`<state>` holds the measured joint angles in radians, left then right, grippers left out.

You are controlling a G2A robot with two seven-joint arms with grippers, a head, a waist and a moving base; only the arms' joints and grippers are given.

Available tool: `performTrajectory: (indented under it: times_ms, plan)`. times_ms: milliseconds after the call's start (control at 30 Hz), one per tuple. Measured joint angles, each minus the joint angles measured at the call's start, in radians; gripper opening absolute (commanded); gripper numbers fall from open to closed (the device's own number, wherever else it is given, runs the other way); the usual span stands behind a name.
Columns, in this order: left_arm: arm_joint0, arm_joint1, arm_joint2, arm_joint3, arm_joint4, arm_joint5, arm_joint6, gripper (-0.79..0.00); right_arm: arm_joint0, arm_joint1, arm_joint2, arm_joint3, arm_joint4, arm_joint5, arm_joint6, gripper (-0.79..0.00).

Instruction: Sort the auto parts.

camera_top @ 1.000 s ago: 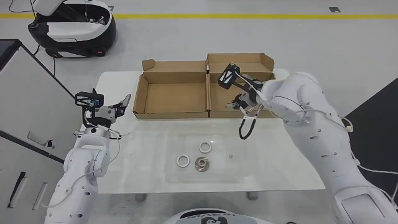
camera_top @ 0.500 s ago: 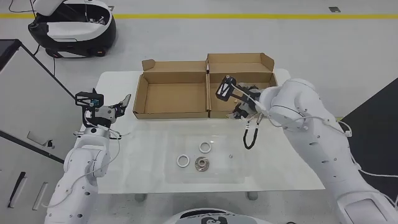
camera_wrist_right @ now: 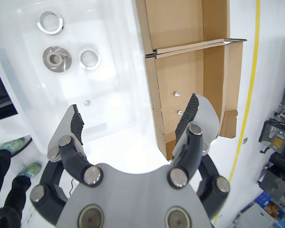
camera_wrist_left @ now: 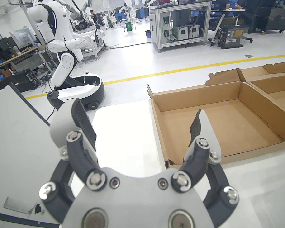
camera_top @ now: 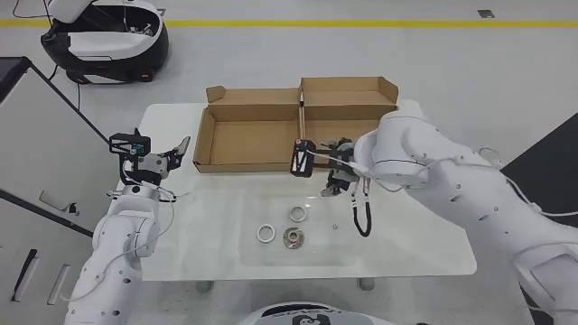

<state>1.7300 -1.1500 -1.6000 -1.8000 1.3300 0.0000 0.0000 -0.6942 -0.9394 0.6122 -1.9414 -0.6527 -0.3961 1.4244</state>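
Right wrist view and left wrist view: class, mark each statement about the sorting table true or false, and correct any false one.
1. The right gripper is open and holds nothing. True.
2. The cardboard box in front of the right gripper holds rings. False: it holds two small bolts.
3. Three rings lie in the clear tray. False: it holds two rings, a disc-shaped part and a small fastener.
4. The left gripper is open and holds nothing. True.
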Motion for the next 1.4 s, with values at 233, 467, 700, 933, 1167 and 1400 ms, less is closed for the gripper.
performTrajectory:
  times_ms: [233, 467, 700, 933, 1167, 1400]
  plan:
    - [0.000, 0.000, 0.000, 0.000, 0.000, 0.000, 0.000, 0.000, 0.208, 0.008, -0.198, 0.036, 0.187, 0.042, 0.042, 0.000]
    - [0.000, 0.000, 0.000, 0.000, 0.000, 0.000, 0.000, 0.000, 0.197, 0.008, -0.187, 0.035, 0.176, 0.041, 0.041, 0.000]
    - [0.000, 0.000, 0.000, 0.000, 0.000, 0.000, 0.000, 0.000, 0.164, 0.006, -0.214, 0.046, 0.158, 0.017, 0.016, 0.000]
    - [0.000, 0.000, 0.000, 0.000, 0.000, 0.000, 0.000, 0.000, 0.172, -0.012, -0.310, 0.087, 0.204, 0.012, 0.012, 0.000]
    - [0.000, 0.000, 0.000, 0.000, 0.000, 0.000, 0.000, 0.000, 0.206, -0.033, -0.402, 0.121, 0.268, 0.018, 0.018, 0.000]
    - [0.000, 0.000, 0.000, 0.000, 0.000, 0.000, 0.000, 0.000, 0.211, -0.050, -0.443, 0.169, 0.301, 0.029, 0.029, -0.151]
